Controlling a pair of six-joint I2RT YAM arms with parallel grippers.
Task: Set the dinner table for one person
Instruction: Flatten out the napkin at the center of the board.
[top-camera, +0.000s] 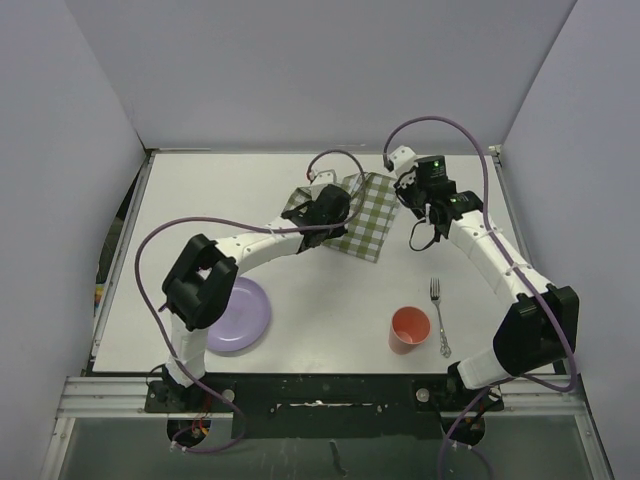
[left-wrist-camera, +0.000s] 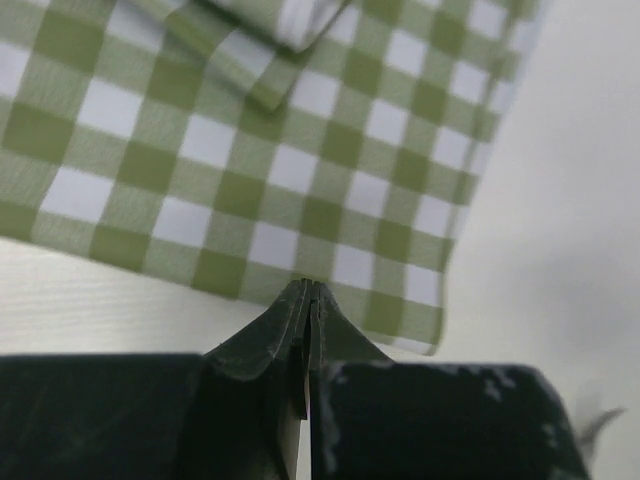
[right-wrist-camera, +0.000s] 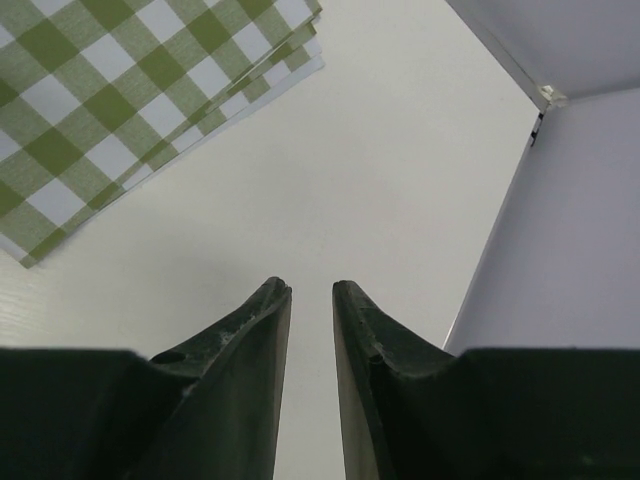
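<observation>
The counter (top-camera: 330, 290) is filling the middle of the top view. It is a white rectangle with thin metal edging, its far edge meeting the back wall and its sides running close to the side walls. A green-and-white checked cloth (top-camera: 365, 218) is lying in the upper middle, toward the far edge. In the left wrist view one part of it is doubling over on itself.

Bare surface is lying open between the cloth and the near row. There a purple plate (top-camera: 238, 313) is sitting at lower left, with an orange cup (top-camera: 410, 329) at lower right and a fork (top-camera: 438, 315) just right of the cup, apart from it.

The left arm is stretching diagonally from lower left to the cloth's left side. The left end effector (left-wrist-camera: 308, 292) is pressing its fingers together over the cloth's hem; I cannot tell whether fabric is caught between them.

The right arm is arching up the right side. The right end effector (right-wrist-camera: 310, 292) is keeping a narrow, empty gap over bare counter beside the cloth's corner.
</observation>
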